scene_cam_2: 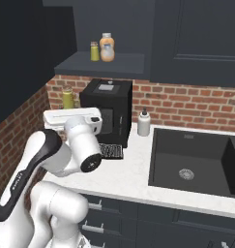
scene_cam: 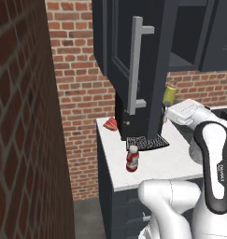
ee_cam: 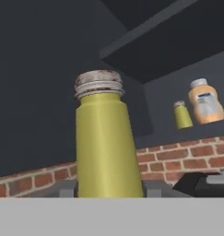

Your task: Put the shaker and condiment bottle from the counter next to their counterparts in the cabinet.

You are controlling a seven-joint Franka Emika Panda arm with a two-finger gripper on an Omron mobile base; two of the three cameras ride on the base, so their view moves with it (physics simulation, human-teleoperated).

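The cabinet (scene_cam: 133,56) stands open above the tabletop (scene_cam: 157,161), where the condiment bottle (scene_cam: 132,158) stands (near the front edge). The jaws are clamped on the shaker (ee_cam: 106,143), lifted below the cabinet shelf.

Two yellow-green shakers show: one (scene_cam_2: 67,98) held up near the arm, one (scene_cam_2: 94,51) on the cabinet shelf. One orange bottle (scene_cam_2: 107,47) stands beside the latter. One red bottle (scene_cam: 132,158) stands on the bench (scene_cam: 157,163), plus one white dispenser (scene_cam_2: 144,122).
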